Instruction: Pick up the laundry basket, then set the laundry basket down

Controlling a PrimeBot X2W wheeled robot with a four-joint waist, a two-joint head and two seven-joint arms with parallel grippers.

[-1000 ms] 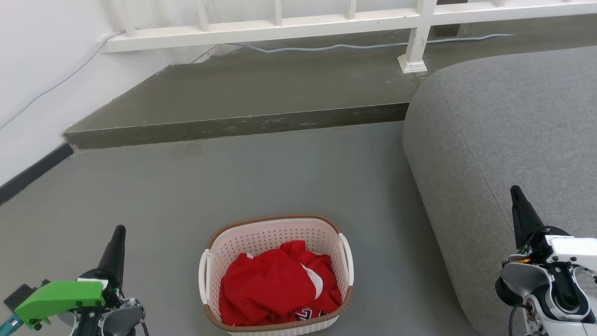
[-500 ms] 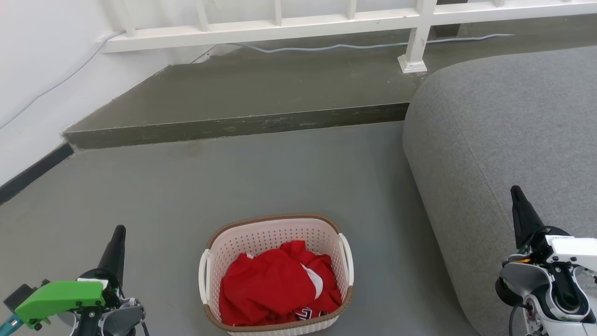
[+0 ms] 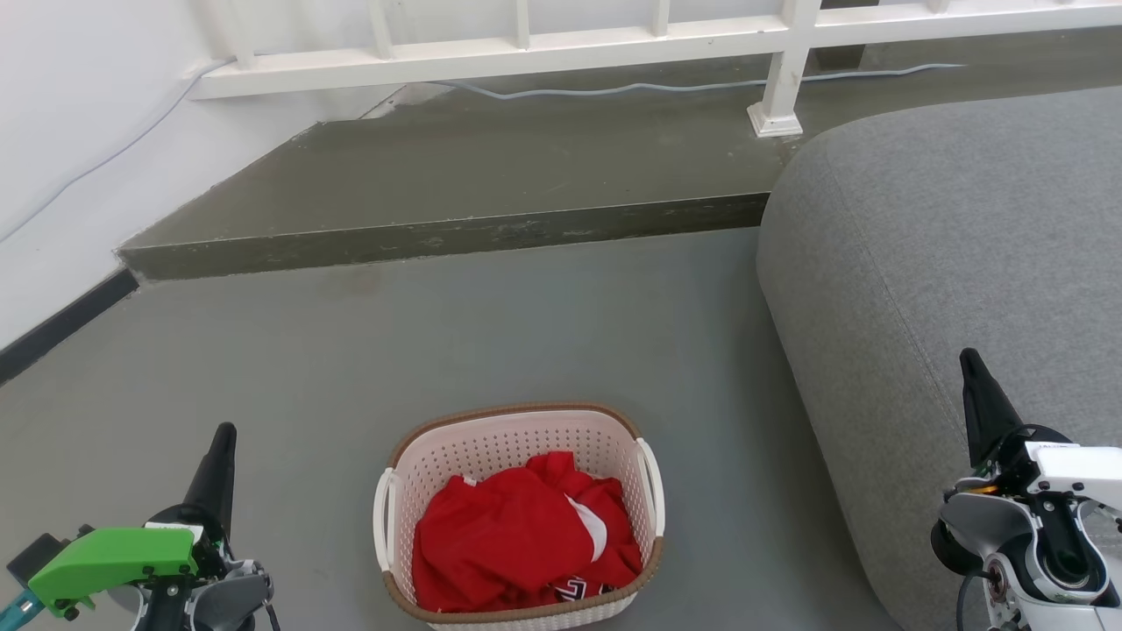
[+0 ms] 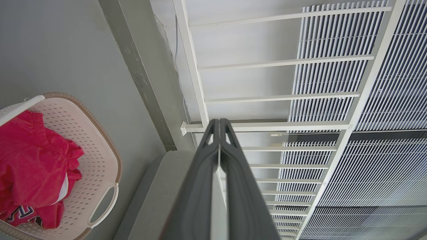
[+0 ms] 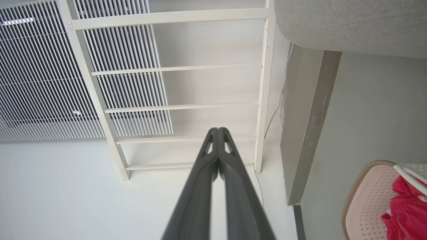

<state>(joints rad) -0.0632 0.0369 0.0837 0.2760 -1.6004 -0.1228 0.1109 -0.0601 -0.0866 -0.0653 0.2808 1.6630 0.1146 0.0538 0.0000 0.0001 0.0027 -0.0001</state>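
The laundry basket (image 3: 491, 443), cream-white with a brown rim and white side handles, stands on the grey floor at the bottom middle of the head view with red clothing (image 3: 517, 535) inside. My left gripper (image 3: 223, 431) is shut and empty, well to the basket's left. My right gripper (image 3: 967, 358) is shut and empty, far to its right in front of the sofa. In the left wrist view the laundry basket (image 4: 100, 146) lies at the lower left beside the shut left gripper (image 4: 219, 120). In the right wrist view the laundry basket (image 5: 362, 200) shows at the lower right, away from the shut right gripper (image 5: 218, 129).
A large grey sofa (image 3: 947, 263) fills the right side. Behind the basket a raised concrete step (image 3: 456, 232) crosses the floor, with a white railing (image 3: 614, 39) and a cable on it. A white wall (image 3: 70, 131) runs along the left.
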